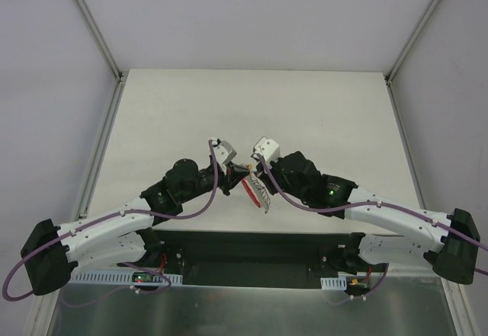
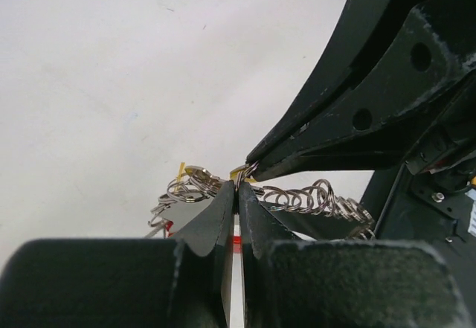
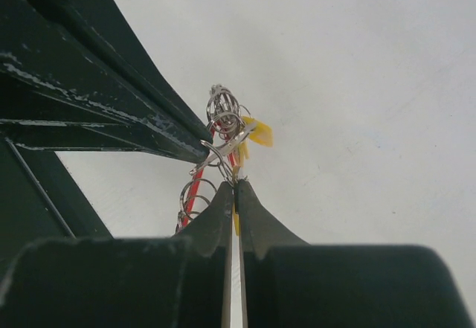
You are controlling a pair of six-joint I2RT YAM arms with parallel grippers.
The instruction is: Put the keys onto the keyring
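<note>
Both grippers meet over the middle of the table. My left gripper [image 1: 238, 170] [image 2: 239, 184] is shut on a silver ring of the keyring [image 2: 312, 197], whose chain of rings trails to the right. The keyring's red band [image 1: 251, 190] [image 3: 194, 187] hangs below the fingertips. My right gripper [image 1: 251, 171] [image 3: 236, 184] is shut on a key, with a strip of yellow plastic [image 3: 236, 222] showing between its jaws. Another yellow-headed key [image 3: 259, 132] hangs in the ring bunch just beyond the tips. In each wrist view the other gripper's fingers [image 2: 312, 146] [image 3: 134, 131] touch the same bunch.
The white table [image 1: 305, 107] stretches away behind the grippers, walled by white panels at the left, right and back. The arm bases and a dark mounting plate [image 1: 252, 252] sit at the near edge.
</note>
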